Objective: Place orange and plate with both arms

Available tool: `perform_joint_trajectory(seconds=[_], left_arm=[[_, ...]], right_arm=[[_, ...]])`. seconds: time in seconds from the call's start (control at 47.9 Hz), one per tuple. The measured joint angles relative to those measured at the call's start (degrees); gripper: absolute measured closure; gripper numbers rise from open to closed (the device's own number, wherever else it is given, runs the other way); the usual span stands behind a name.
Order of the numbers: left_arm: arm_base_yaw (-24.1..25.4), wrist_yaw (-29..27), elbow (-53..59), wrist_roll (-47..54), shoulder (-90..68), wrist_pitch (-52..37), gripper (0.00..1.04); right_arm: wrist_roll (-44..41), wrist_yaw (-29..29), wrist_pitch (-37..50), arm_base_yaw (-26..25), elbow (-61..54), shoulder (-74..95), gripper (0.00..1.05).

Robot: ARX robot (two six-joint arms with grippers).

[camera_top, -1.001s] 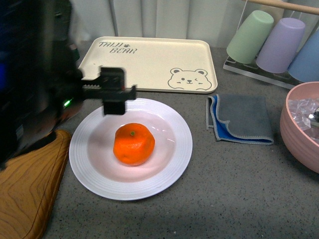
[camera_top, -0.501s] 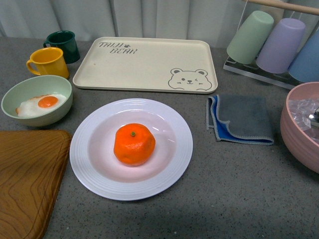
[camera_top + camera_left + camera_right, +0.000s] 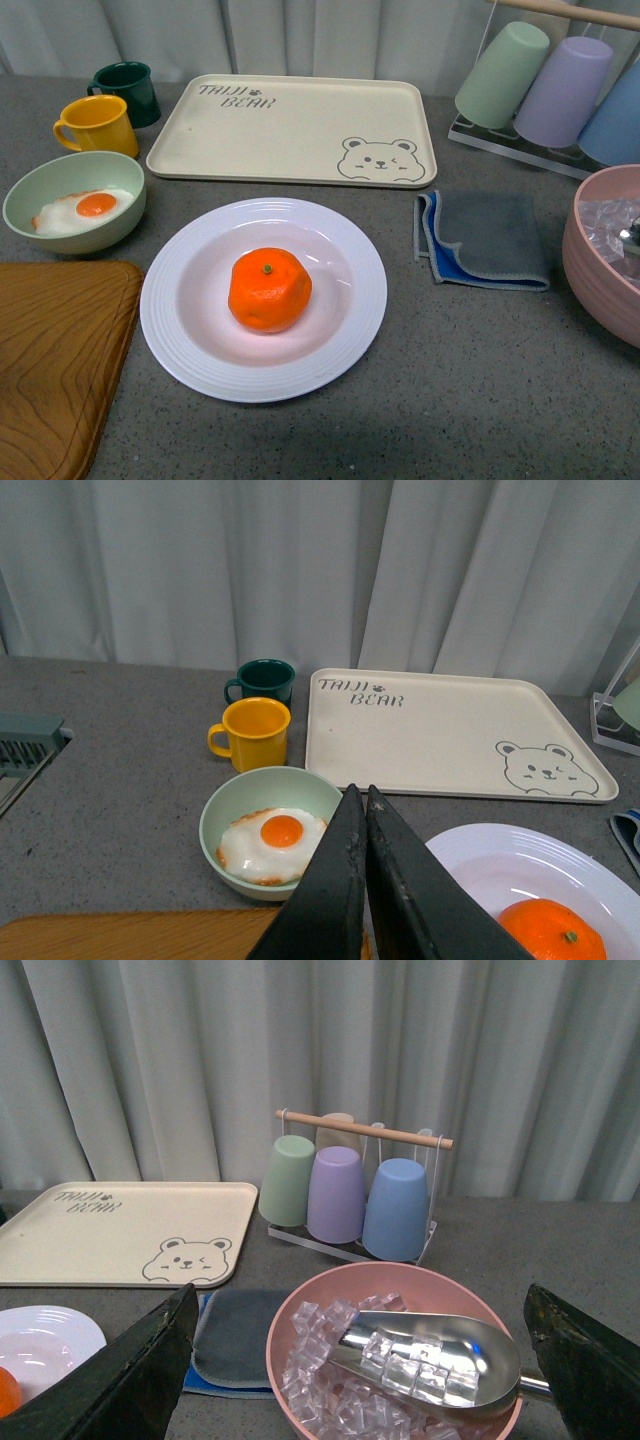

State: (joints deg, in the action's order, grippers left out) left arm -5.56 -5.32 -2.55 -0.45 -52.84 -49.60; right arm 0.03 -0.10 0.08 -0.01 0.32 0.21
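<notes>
My L gripper (image 3: 358,792) was fully closed, its two fingers pressed flat together w/ nothing held. In the L wrist view the tips showed btw. the green bowl (image 3: 232,798) and the plate (image 3: 480,848). My R gripper (image 3: 360,1295) was wide open and empty. In its view the pink bowl (image 3: 300,1322) w/ ice and a metal scoop (image 3: 440,1345) showed btw. the fingers.

The orange (image 3: 268,290) sat in the middle of the plate, stem dot up. The plate stood on the grey table (image 3: 480,380), near the tray (image 3: 290,125) but not touching it. The green bowl w/ egg (image 3: 95,206) was to its left, the cloth (image 3: 485,238) to its right, and the board (image 3: 55,350) at the near left, approx. beside the rim.
</notes>
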Motion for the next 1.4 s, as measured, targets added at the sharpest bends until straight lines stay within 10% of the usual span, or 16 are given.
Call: perform_joint_trajectory(seconds=[1.397], left_arm=[[5.4,5.4,1.4,0.0,48.6,47.0,1.01]], right_arm=[[0.0,0.0,0.0,0.0,0.0,0.0,0.09]])
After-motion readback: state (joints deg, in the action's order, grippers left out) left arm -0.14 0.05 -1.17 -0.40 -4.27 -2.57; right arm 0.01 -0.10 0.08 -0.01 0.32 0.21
